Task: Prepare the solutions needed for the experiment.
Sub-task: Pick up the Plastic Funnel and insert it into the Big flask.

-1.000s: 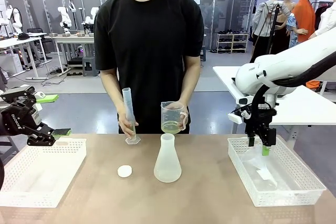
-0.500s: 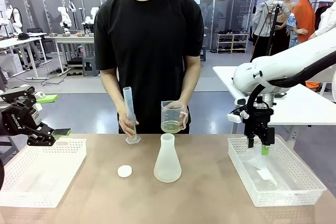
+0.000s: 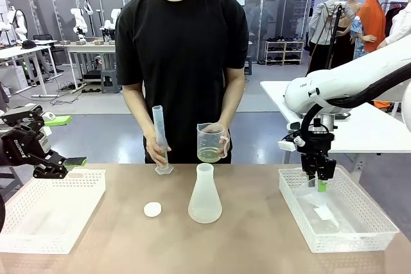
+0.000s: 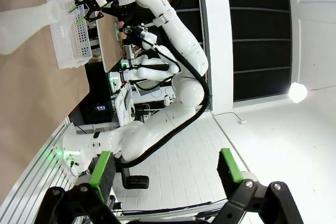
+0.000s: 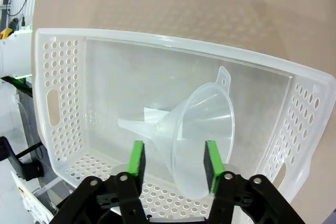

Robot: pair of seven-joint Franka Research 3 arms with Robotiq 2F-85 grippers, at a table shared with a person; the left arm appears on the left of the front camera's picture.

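Early stage: solution sits in beaker in person's hand; flask on table looks empty. Right gripper straddles funnel in basket, jaws part-narrowed, grip unclear. Left gripper spread wide, empty

The table is plain tan. At its nine o'clock the left basket is white with dot-perforated walls, and so is the right basket at three o'clock. The Erlenmeyer flask is milky translucent, and at its nine o'clock lies a white disc. At its twelve o'clock, the T-shirt is black, the beaker clear with a pale yellow-green band of solution, and the graduated cylinder cloudy-clear. The left gripper and right gripper are black with green pads. The right arm is white. The funnel is colourless.
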